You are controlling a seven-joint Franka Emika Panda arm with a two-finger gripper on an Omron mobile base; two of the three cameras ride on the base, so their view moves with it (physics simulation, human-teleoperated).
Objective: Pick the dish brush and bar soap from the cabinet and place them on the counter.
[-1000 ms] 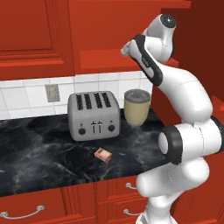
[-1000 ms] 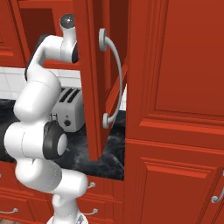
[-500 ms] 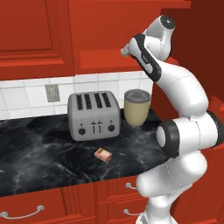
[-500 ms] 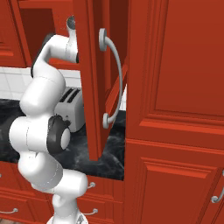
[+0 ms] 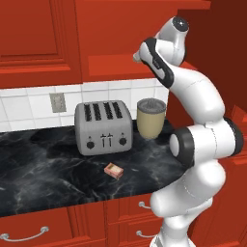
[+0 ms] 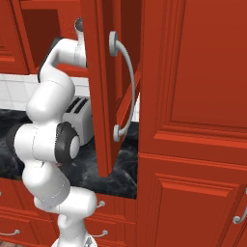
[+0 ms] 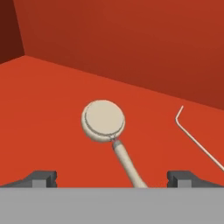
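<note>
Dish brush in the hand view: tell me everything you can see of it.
The dish brush lies flat on the red cabinet shelf. It has a round, beige-tan head with a slightly raised rim and a thin pale handle running from the head toward the bottom of the view, between the two fingertips of the open tool. Nothing grips it; only the shelf touches it.

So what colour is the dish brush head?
Beige-tan; the dish brush shows best in the hand view.
</note>
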